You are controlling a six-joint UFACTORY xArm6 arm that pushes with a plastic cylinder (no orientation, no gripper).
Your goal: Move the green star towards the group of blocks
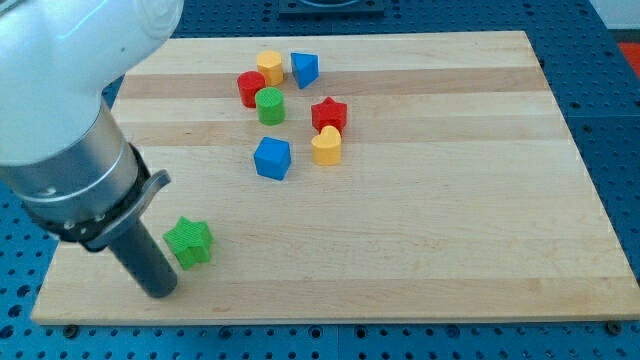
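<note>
The green star [189,241] lies near the board's lower left. My tip [161,292] rests on the board just below and left of the star, close to it; I cannot tell if they touch. The group sits at the upper middle: a yellow hexagon [270,67], a blue triangular block [304,69], a red cylinder [250,88], a green cylinder [270,105], a red star [328,114], a yellow heart [326,146] and a blue cube [272,158].
The wooden board [450,200] lies on a blue perforated table. The arm's grey and white body [70,130] covers the board's upper left corner and left edge.
</note>
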